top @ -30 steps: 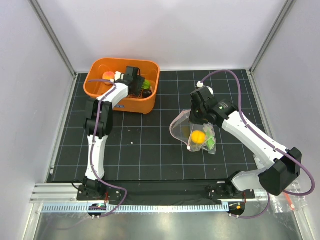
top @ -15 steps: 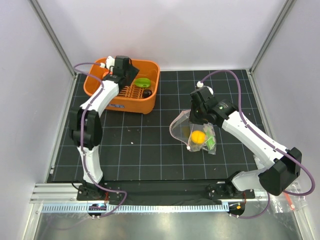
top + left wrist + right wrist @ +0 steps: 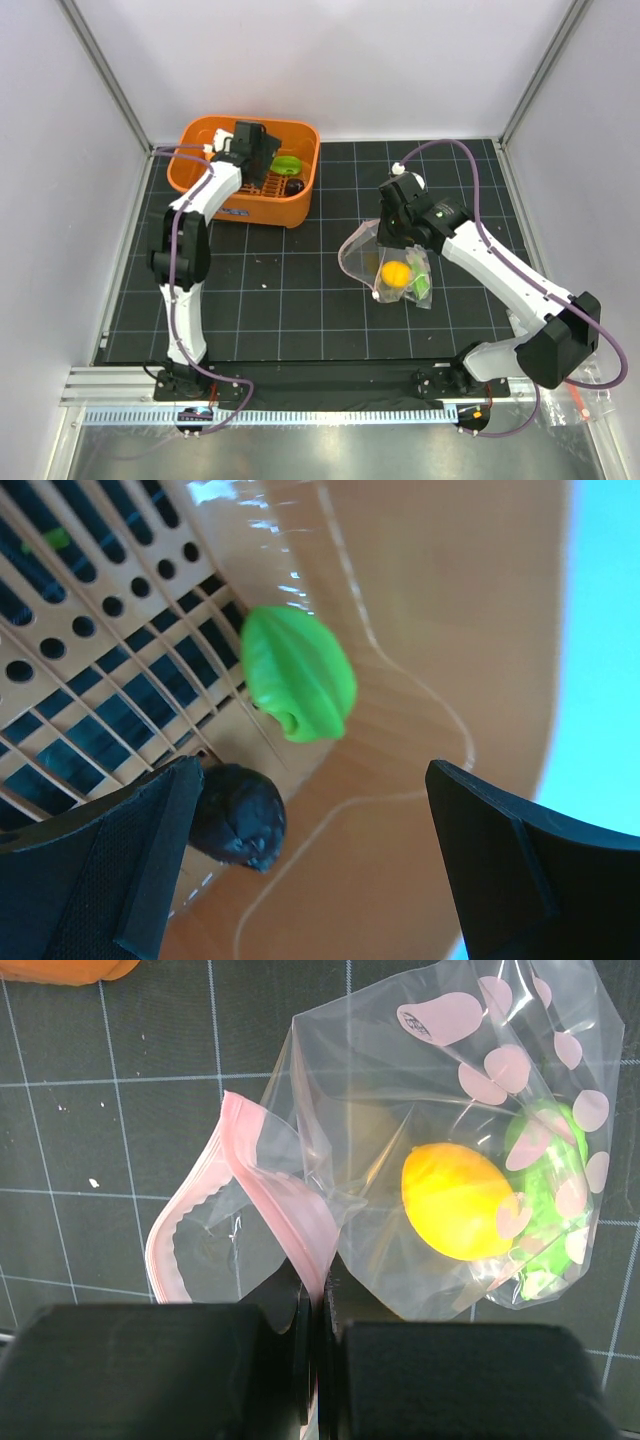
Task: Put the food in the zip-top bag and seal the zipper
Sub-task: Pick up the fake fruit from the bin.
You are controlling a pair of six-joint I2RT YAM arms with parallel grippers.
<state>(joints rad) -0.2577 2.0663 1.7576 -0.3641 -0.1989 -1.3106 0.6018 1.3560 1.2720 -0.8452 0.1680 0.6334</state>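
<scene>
Green piece (image 3: 298, 672) lies just ahead of the wide-spread left gripper (image 3: 312, 780).

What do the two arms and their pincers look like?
Both the left arm and the right arm have white links with black joints, and a purple cable runs along each. The left pincer and right pincer have blocky black fingers.

Zip-top bag (image 3: 400, 1080) clear crinkly plastic; basket (image 3: 450, 600) glossy smooth plastic.
</scene>
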